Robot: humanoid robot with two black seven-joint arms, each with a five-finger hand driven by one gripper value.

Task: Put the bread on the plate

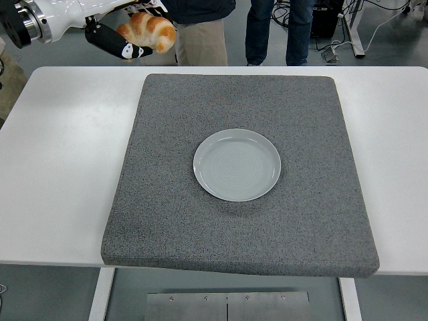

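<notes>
bread in my left hand, high at the far left

my left hand (127, 35) comes in from the upper left corner of the head view, on a white forearm with a dark joint at the picture's edge. the black fingers (114, 44) are curled around the bread (148, 32), with one finger running under it and others just showing above it at the top edge. so the hand is closed on the roll and nothing else.

the bread is a golden brown roll with paler patches. it hangs in the air high over the table, and only looks past its far edge, above and to the left of the grey mat's far left corner. it touches neither mat nor table.

the plate (237, 164) is a pale, round dish with nothing on it. it lies flat near the middle of the grey mat (167, 200), well apart from the bread, to its right and nearer to me.

the mat covers most of the white table (60, 167), with bare white strips on both sides.

two persons stand beyond the far edge. one, in tan trousers (200, 41), is just behind the bread; the other, in blue jeans (279, 30), is further right. only their legs and lower bodies show.

my right arm is out of view.
</notes>
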